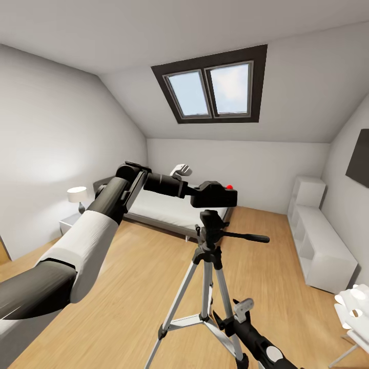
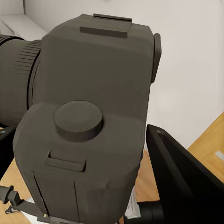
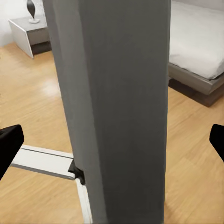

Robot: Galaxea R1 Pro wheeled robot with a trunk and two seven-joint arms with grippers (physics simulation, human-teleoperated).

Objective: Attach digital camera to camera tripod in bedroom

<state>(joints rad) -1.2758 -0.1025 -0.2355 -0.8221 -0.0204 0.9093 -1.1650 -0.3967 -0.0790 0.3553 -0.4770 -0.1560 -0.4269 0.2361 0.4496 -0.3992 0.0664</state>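
The black digital camera (image 1: 216, 194), with its red button on top, hangs right above the head of the camera tripod (image 1: 210, 221); I cannot tell whether they touch. My left gripper (image 1: 198, 193) is shut on the camera's left end. In the left wrist view the camera body (image 2: 88, 116) looms close, with one black finger (image 2: 184, 179) beside it. The tripod's pan handle (image 1: 248, 238) points right. Low beside a silver tripod leg (image 1: 221, 287) is my right gripper (image 1: 239, 314), open. In the right wrist view that leg (image 3: 116, 112) stands between its widely spread fingertips (image 3: 8, 142).
A grey bed with a white mattress (image 1: 156, 207) lies behind the tripod. A nightstand with a lamp (image 1: 77, 199) is at the left wall and a white shelf unit (image 1: 320, 246) at the right wall. A flat black wall panel (image 1: 359, 159) hangs above it. Wood floor surrounds the tripod.
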